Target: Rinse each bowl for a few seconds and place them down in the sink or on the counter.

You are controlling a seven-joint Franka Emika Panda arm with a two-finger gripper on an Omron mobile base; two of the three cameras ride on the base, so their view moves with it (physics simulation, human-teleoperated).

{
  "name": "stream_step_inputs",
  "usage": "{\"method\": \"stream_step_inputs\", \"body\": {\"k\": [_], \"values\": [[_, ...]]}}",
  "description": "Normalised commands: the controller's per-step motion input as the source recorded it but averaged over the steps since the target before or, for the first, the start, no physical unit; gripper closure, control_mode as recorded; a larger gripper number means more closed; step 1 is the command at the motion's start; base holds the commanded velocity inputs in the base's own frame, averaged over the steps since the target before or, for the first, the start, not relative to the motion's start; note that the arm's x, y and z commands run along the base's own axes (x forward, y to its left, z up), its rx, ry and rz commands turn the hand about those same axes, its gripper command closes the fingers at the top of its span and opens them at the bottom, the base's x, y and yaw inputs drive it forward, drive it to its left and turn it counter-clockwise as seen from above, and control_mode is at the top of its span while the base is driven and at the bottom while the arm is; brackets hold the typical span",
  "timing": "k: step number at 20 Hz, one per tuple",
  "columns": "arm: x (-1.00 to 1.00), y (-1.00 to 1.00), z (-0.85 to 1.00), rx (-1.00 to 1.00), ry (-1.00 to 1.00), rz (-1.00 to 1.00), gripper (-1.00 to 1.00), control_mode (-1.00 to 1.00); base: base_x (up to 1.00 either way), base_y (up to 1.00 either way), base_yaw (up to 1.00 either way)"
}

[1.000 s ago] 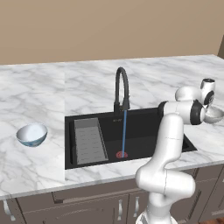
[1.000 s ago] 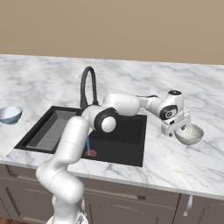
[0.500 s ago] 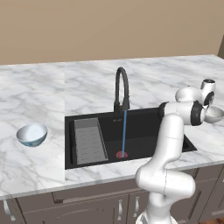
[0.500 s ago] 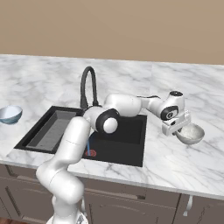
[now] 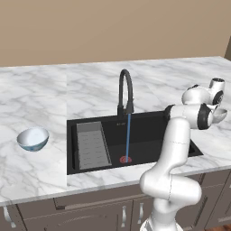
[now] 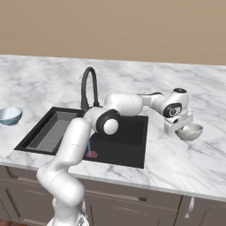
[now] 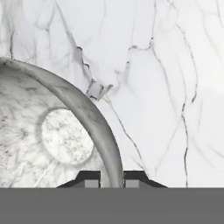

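i have gripper (image 7: 111, 177) pinched narrow on speckled bowl (image 6: 189, 131) rim, one finger inside, one outside. bowl is slightly above counter (image 6: 194, 163) just right of sink (image 6: 132, 145). lift straight (no tilt), carry left under faucet (image 6: 88, 88) stream.

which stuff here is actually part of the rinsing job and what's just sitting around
Part of the job:
- speckled grey bowl, its rim between the pincer fingertips
- blue-and-white bowl, on the counter left of the sink
- faucet, water running

Just there:
- ridged tray in the sink
- cabinets below
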Motion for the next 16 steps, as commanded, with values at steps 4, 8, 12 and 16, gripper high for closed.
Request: {"method": "stream_step_inputs", "body": {"k": [4,8,12,16], "values": [[-0.47,0.34,0.61,-0.09,-0.08,0.10,1.00,-1.00,0.00,0.00,0.00],[-0.51,0.39,0.60,-0.09,-0.06,0.16,1.00,-1.00,0.00,0.00,0.00],[-0.45,0.41,0.54,-0.04,-0.03,0.19,1.00,-1.00,0.00,0.00,0.00],[-0.36,0.57,0.26,0.00,0.00,0.22,1.00,-1.00,0.00,0.00,0.00]]}}
